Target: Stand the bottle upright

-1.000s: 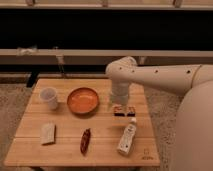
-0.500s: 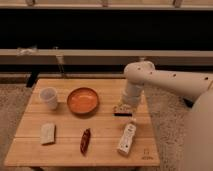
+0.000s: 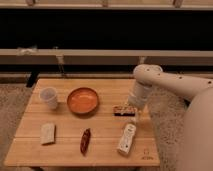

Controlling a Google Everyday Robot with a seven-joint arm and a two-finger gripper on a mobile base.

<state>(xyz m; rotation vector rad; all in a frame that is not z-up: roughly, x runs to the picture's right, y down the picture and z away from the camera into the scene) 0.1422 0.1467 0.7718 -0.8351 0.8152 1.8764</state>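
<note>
The bottle [image 3: 127,138] lies flat on the desk [image 3: 65,150] near the front right corner. Its long side runs from the front edge toward the back edge. The claw [image 3: 134,118] hangs just past its far end, spread apart and holding nothing.

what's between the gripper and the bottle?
Camera view: only a sliver of bare table between the gripper, beside the dark packet, and the lying bottle.
</note>
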